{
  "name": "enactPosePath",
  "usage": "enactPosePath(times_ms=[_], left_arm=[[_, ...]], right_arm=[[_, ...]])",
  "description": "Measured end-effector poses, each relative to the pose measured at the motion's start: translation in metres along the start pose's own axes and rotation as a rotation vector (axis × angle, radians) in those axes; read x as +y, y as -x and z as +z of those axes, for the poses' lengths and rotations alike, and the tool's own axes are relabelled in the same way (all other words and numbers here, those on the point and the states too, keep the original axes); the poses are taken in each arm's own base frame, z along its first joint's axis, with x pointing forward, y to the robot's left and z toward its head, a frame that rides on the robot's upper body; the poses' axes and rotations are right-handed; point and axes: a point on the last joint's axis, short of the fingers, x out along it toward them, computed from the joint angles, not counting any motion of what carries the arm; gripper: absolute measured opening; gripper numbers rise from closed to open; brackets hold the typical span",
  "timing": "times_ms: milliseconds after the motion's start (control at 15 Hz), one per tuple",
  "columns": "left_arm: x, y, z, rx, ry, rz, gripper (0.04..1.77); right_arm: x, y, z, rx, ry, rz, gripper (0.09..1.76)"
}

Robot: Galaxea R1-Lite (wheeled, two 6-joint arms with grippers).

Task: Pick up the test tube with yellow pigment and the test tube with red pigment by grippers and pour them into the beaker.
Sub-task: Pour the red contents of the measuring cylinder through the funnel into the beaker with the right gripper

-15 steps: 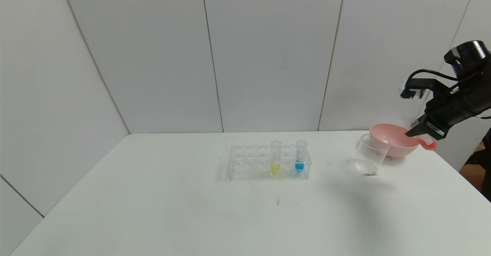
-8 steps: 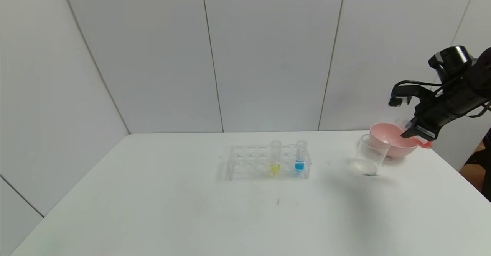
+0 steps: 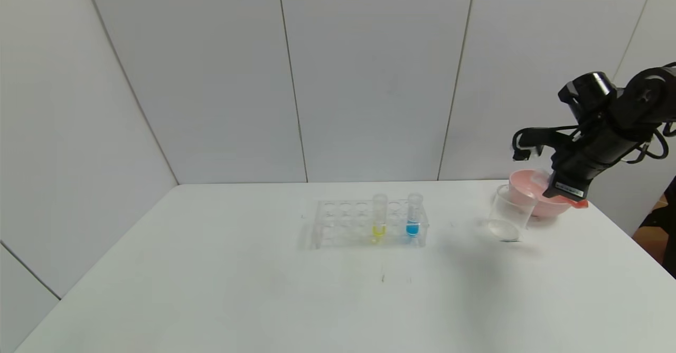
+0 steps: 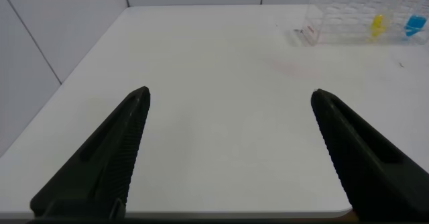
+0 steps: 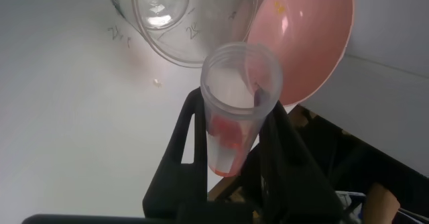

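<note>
My right gripper [image 3: 564,192] is shut on the test tube with red pigment [image 5: 234,110], which lies tilted with its open mouth toward the clear beaker [image 3: 508,213]; its red bottom end [image 3: 580,203] pokes out behind the fingers. The gripper hangs over the pink bowl, just right of the beaker. In the right wrist view the beaker [image 5: 181,19] lies just beyond the tube's mouth. The test tube with yellow pigment [image 3: 379,216] stands upright in the clear rack [image 3: 338,223]; it also shows in the left wrist view [image 4: 379,24]. My left gripper [image 4: 229,98] is open and empty, over the table's left part.
A pink bowl [image 3: 528,184] stands right behind the beaker, near the table's right edge; it also shows in the right wrist view [image 5: 308,29]. A tube with blue liquid [image 3: 413,215] stands in the rack next to the yellow one. White walls close the table's back and left.
My right gripper has moved left and slightly down with the red tube, from beyond the bowl's right side to over the bowl beside the beaker, tipping the tube further.
</note>
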Motion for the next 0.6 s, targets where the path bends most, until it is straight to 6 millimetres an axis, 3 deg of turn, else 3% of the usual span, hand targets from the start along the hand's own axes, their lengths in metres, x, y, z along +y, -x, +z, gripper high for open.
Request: enactPosePath(times_ms=[600], left_arm=[[0.0000,0.0000,0.0000,0.000,0.000,0.000,1.72]], right_arm=[[0.0095,-0.0109,0.0113,0.124,0.040,-0.056,0.51]])
